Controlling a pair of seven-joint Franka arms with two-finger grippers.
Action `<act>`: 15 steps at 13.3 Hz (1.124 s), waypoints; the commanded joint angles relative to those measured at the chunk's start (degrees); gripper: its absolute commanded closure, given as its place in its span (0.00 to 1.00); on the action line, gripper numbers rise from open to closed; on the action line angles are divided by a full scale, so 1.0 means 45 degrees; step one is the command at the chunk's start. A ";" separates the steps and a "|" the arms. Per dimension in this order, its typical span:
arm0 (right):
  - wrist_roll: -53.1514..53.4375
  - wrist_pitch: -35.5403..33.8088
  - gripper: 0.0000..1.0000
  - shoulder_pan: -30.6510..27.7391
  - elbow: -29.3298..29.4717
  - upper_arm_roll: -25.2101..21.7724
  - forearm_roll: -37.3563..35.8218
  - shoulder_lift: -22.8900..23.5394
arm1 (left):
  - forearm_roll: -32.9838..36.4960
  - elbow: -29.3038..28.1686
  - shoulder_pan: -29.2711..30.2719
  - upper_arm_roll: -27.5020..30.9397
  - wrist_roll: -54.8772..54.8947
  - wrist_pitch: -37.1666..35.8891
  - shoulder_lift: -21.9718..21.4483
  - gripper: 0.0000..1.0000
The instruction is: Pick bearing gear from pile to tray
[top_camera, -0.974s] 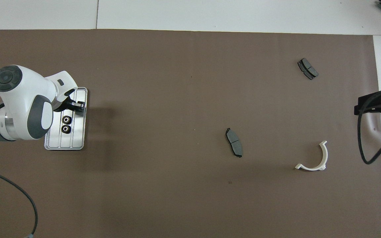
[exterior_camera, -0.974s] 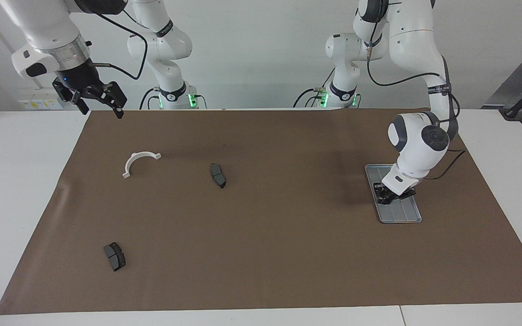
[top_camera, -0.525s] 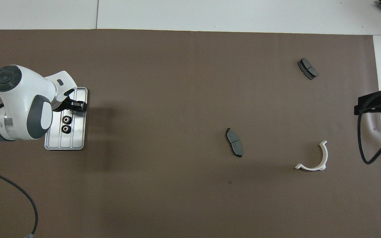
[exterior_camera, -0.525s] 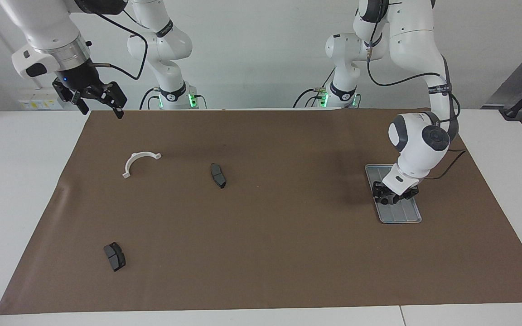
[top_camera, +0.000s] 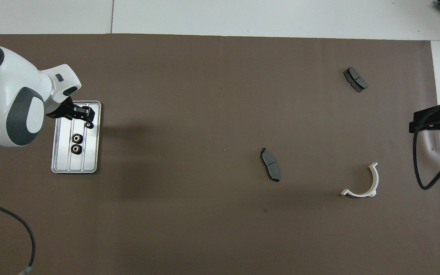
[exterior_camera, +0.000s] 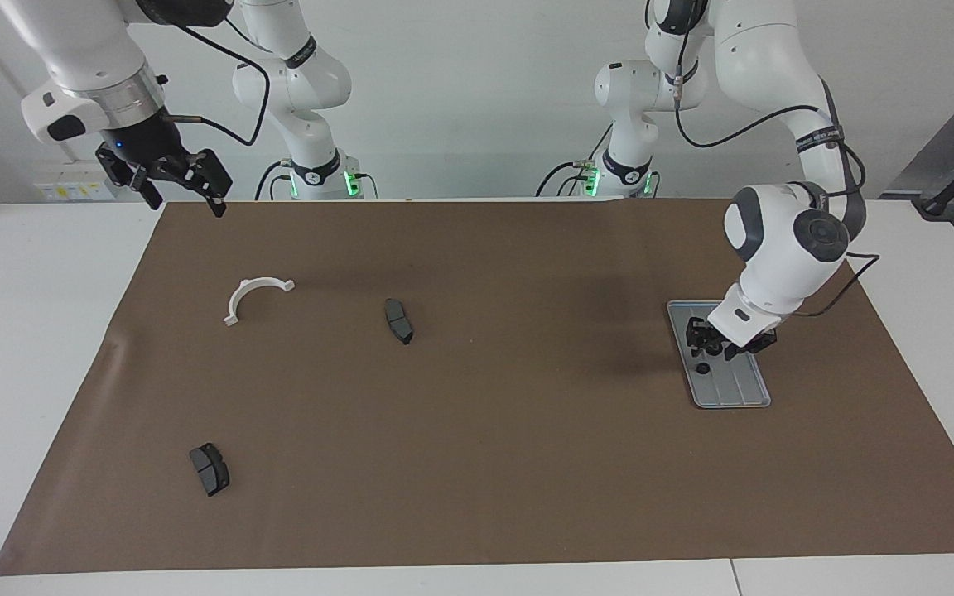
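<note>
So the left gripper (exterior_camera: 713, 341) is hanging just over the tray (top_camera: 60, 168), toward the left arm's end of the table, and its fingers are part open. The arm's big white wrist covers part of the tray's edge in the overhead view.

In the tray there are three small black gears: two sitting one behind the other in the middle groove (top_camera: 76, 138) (top_camera: 76, 148), and a third gear (top_camera: 89, 125) right at the gripper's tip. In the facing view only one gear (exterior_camera: 702, 367) shows clearly on the tray; the others are lost under the gripper.

The right gripper (exterior_camera: 181, 182) waits up in the air over the mat's corner at the right arm's end, fingers spread apart. In the overhead view it's cut off by the frame edge.

Left on the brown mat (exterior_camera: 477, 463): a white half-ring bracket (exterior_camera: 253, 296), a dark grey curved pad (exterior_camera: 398, 320) near the middle, and another pad (exterior_camera: 209, 468) farther from the robots.
</note>
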 commanded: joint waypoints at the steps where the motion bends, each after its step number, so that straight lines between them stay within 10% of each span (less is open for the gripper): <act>1: -0.0419 -0.0016 0.00 -0.0169 -0.0375 0.0059 0.0332 -0.0346 | 0.0095 0.1004 -0.0082 -0.0021 -0.0053 -0.1993 -0.0583 0.39; 9: -0.0419 -0.0016 0.00 -0.0169 -0.0375 0.0059 0.0332 -0.0346 | 0.0095 0.2746 -0.0082 -0.0001 0.0123 -0.6196 -0.3238 0.02; 15: -0.0419 -0.0016 0.00 -0.0169 -0.0375 0.0059 0.0332 -0.0346 | 0.0095 0.2688 -0.0082 -0.0020 -0.0014 -0.6162 -0.3807 0.00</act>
